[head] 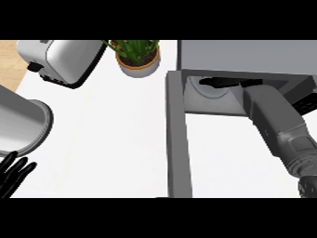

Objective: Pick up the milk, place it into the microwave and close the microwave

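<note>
Upper right: right hand (pixel 222 83) inside microwave (pixel 257 53), door (pixel 177 139) open; whether it grips anything cannot be told. Lower left: left hand (pixel 6 179) rests, spread.

Right hand (pixel 219 83) sits inside the open microwave (pixel 257 53) — left hand (pixel 5 179) rests lower left, fingers (pixel 15 168) straight.

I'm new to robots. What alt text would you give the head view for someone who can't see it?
The robot's right hand reaches inside an open microwave at the view's right, its door swung wide. The left hand rests open at the lower left; a toaster and potted plant stand farther back.
</note>
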You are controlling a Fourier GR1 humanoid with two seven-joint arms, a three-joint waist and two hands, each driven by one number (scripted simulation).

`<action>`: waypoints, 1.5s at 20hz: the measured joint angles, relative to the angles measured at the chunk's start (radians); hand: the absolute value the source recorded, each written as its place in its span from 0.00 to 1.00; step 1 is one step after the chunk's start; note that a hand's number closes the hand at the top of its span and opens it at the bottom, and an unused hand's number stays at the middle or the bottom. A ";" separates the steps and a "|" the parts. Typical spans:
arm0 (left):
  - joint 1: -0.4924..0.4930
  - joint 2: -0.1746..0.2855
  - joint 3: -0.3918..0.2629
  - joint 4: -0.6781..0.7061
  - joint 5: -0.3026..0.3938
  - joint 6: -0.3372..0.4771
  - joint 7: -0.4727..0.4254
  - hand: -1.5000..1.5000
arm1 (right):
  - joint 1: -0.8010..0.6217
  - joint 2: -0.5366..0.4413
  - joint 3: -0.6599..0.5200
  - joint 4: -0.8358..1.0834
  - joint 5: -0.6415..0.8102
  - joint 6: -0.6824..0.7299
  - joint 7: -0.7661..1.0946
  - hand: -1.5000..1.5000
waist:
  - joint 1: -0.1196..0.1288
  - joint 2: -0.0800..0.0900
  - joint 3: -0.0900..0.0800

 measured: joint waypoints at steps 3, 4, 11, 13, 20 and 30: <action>-0.009 -0.022 -0.039 0.029 -0.058 -0.037 -0.006 0.00 | 0.046 0.024 -0.016 -0.014 -0.025 0.094 -0.048 0.00 | -0.022 -0.014 -0.003; -0.017 -0.030 -0.049 0.036 -0.081 -0.046 -0.009 0.00 | 0.058 0.033 -0.022 -0.018 -0.035 0.120 -0.056 0.00 | -0.027 -0.017 -0.004; -0.067 -0.087 -0.112 0.092 -0.266 -0.065 -0.063 0.00 | 0.196 0.099 -0.020 -0.072 -0.070 0.260 -0.119 0.00 | -0.067 -0.039 -0.007; -0.102 -0.098 -0.130 0.116 -0.314 -0.052 -0.071 0.00 | 0.248 0.124 -0.004 -0.095 -0.066 0.273 -0.138 0.00 | -0.075 -0.041 -0.007; -0.158 -0.114 -0.190 0.200 -0.452 -0.007 -0.145 1.00 | 0.456 0.155 0.062 -0.198 -0.038 0.260 -0.165 0.00 | -0.106 -0.052 -0.009; -0.268 -0.117 -0.327 0.338 -0.682 0.091 -0.235 1.00 | 0.799 0.093 0.100 -0.455 -0.062 0.320 -0.200 0.00 | -0.131 -0.053 -0.012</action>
